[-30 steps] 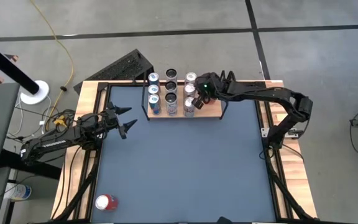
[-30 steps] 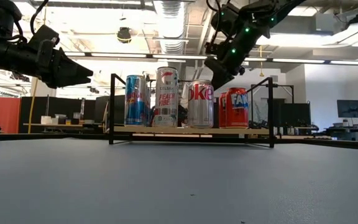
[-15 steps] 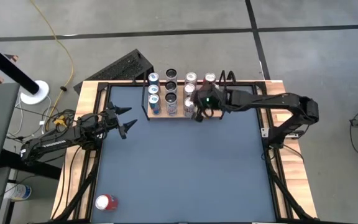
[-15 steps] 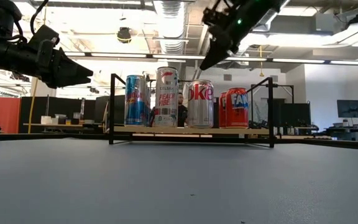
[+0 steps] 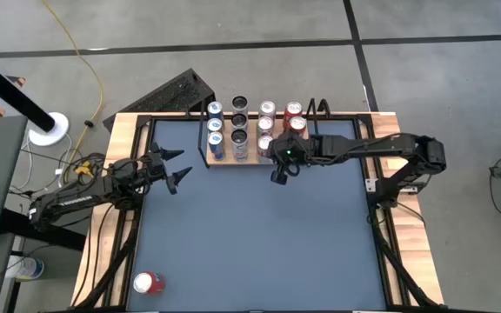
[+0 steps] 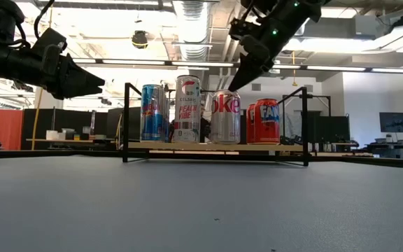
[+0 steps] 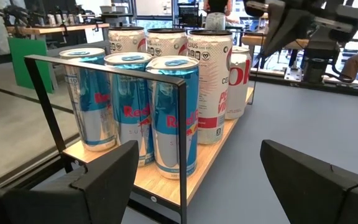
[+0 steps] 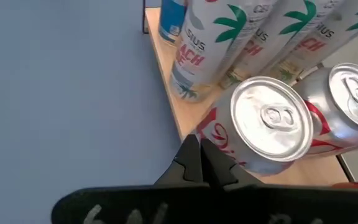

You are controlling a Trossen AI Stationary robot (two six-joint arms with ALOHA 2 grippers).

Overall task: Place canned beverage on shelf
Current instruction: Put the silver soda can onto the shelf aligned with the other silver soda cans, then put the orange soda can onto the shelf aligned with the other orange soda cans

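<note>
The shelf (image 5: 307,157) sits at the far edge of the table (image 5: 259,235), near the middle of that edge. It is a small wood board with a thin black rail around it. Cans stand on it in rows.

At one end are three blue cans (image 7: 174,121). Next to them are three tall white cans (image 7: 211,84). Then come silver cans with red letters (image 8: 263,127). At the other end are red cans (image 6: 264,120). From the low view, four cans show in the front row, standing upright side by side.

The right claw (image 5: 277,176) hangs in the air over the table, just past the front edge of the shelf, near the silver cans. Its two fingers are pressed tight together and it holds nothing. In the right wrist view the closed tips (image 8: 199,163) point down right beside the top of the front silver can. The low view shows this claw up high, above the cans, not touching them.

The left claw (image 5: 174,168) waits in the air over the left side of the table, toward the far left corner. Its fingers are spread wide apart and it holds nothing. It points toward the blue end of the shelf.

One more can, red and white (image 5: 147,283), lies near the near left corner of the table, well apart from the shelf and from both claws.
</note>
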